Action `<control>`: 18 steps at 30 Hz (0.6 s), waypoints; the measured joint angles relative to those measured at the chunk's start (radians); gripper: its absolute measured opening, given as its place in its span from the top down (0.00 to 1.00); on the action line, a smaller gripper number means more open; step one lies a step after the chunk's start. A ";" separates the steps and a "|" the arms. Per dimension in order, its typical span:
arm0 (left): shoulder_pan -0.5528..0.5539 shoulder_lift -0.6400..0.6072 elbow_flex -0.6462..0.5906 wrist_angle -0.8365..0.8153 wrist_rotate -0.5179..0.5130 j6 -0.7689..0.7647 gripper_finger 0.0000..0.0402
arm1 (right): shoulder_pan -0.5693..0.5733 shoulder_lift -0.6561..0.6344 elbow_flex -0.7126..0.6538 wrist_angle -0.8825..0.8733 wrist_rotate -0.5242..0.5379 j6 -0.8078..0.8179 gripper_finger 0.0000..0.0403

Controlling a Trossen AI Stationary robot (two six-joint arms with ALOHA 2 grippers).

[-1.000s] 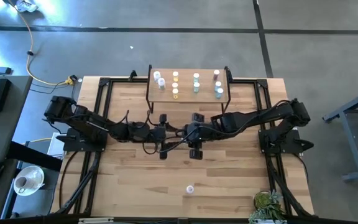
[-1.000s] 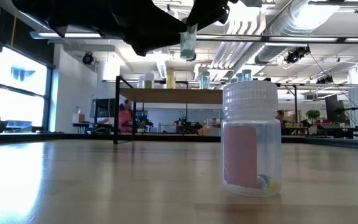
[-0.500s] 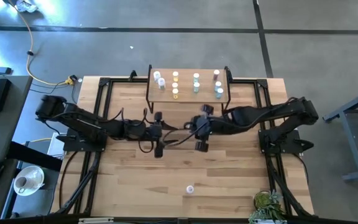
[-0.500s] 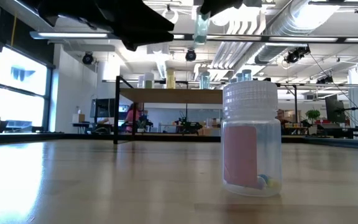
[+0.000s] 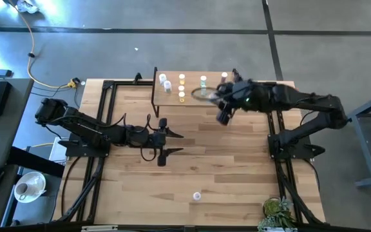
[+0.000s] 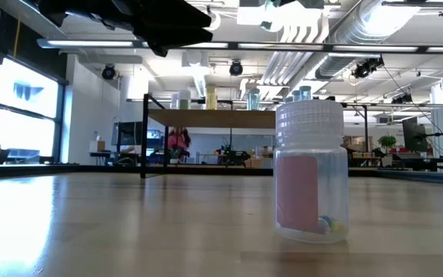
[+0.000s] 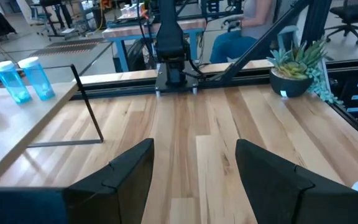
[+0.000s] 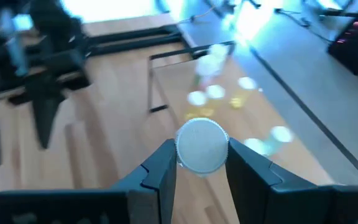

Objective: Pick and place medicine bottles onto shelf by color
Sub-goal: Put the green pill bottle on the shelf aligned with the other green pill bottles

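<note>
My right gripper [image 5: 221, 106] is raised over the near right part of the shelf [image 5: 172, 100] and is shut on a medicine bottle whose pale round cap [image 8: 202, 146] shows between its fingers. White [image 5: 164, 81], yellow [image 5: 181, 87] and green [image 5: 203, 84] medicine bottles stand upright on the shelf board. One more bottle [image 5: 197, 195] with a pink label [image 6: 298, 192] stands on the table near its front edge. My left gripper [image 5: 176, 142] hovers open over the table's middle, nothing between its fingers [image 7: 129, 171]. My right gripper pinches the bottle between its two fingers [image 8: 160, 168], one on either side of the bottle just beside its cap [image 8: 202, 146]. The cap end faces the wrist camera. The bottle is lifted clear of the table, above the shelf's near edge.
Two blue bottles [image 7: 27, 78] stand at the shelf's end nearest the right arm. A potted plant [image 5: 277, 212] sits at the table's near right corner. Black frame rails [image 5: 105, 116] run along the table's sides. Bare wood lies between the shelf and the front bottle.
My right gripper has risen and swung from the table's middle toward the far edge and the shelf, carrying the bottle up to the top edge of the low view. It has stayed shut on the bottle and has rolled somewhat.
</note>
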 joint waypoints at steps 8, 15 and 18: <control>0.000 0.000 0.000 0.001 0.000 -0.004 0.46 | -0.148 -0.008 -0.003 0.008 -0.034 0.006 0.73; 0.000 0.001 0.000 0.000 0.005 -0.007 0.46 | -0.255 0.039 -0.100 0.033 -0.153 0.028 0.73; 0.000 0.001 0.000 0.000 0.005 -0.007 0.46 | -0.271 0.057 -0.148 0.060 -0.156 0.029 0.73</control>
